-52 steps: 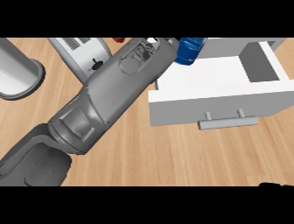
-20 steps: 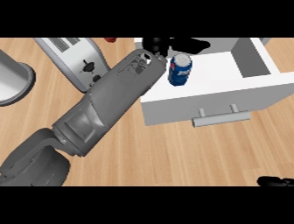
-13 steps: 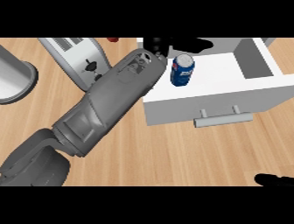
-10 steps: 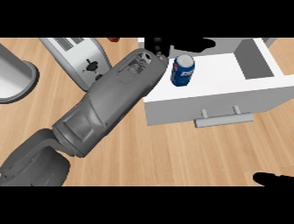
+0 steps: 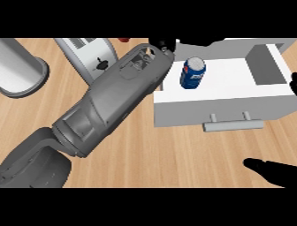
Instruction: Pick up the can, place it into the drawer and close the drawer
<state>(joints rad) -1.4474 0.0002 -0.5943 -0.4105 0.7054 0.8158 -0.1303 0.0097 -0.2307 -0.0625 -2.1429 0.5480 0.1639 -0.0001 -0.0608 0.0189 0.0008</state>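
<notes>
Left forearm (image 5: 105, 110) stretched toward one o'clock, left hand (image 5: 177, 43) mostly hidden at twelve. Right hand (image 5: 288, 174) at five o'clock, fingers straight, open.

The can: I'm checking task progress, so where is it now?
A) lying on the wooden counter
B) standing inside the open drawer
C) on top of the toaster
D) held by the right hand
B: the can stands upright inside the open white drawer, with no hand around it.

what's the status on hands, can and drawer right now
Left hand open above the drawer's back, holding nothing. Right hand open, low right. Can upright inside open drawer. Nothing blocking the handle.
</notes>
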